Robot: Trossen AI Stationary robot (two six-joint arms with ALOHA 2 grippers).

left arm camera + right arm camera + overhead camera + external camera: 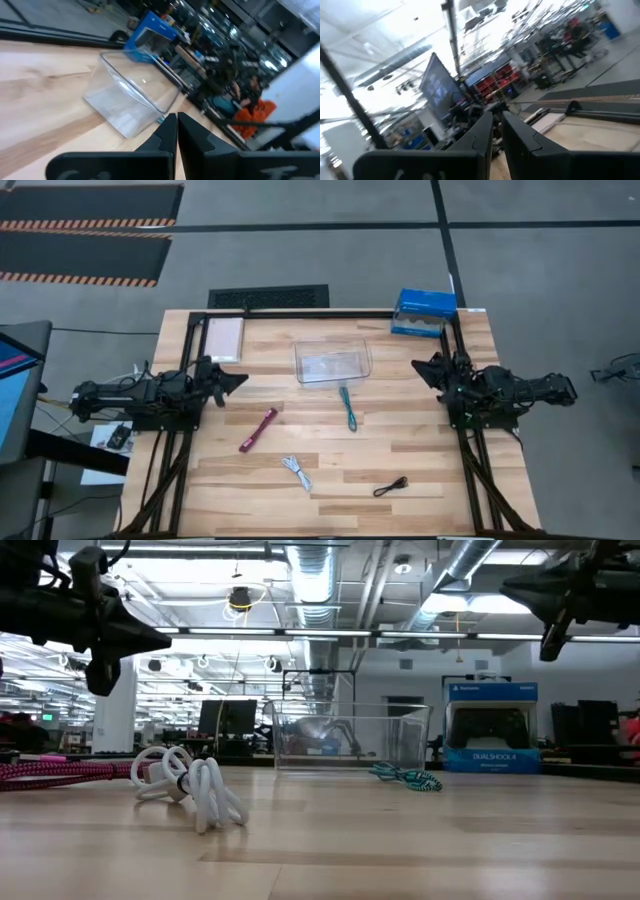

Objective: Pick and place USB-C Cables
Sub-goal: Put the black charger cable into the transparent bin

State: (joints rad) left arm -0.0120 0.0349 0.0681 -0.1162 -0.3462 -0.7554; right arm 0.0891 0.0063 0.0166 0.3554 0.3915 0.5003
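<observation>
**Four cables out on the table, both arms parked at the sides**

Using the clear plastic bin (333, 364) as the reference point, since it sits at the back-middle of the wooden table (420, 430).

Nearest the front edge, and farthest from the bin, is the black cable (391, 487), lying off toward the right arm's side. Next to it, a bit closer to the bin and toward the left arm's side, is the white cable (296, 471), a loose loopy bundle that looks huge in the low view (190, 786) because it's right by that camera. Further back comes the dark red cable (258, 430), lying diagonally, well apart from the bin on the left arm's side. The teal cable (348, 406) is the closest one, stretched out just in front of the bin with its far end nearly at the bin's wall. None of the four is inside the bin.

The left gripper (236, 379) hangs above the table to the bin's left, level with it, nothing in it, fingers pressed together with only a sliver between them in its own wrist view (176, 131). The right gripper (420, 367) mirrors it on the bin's right, also empty, fingers nearly together (497, 126).

Behind the bin, at the back right corner, is the blue box (423, 312). A pale flat pad (223, 337) lies at the back left.
</observation>
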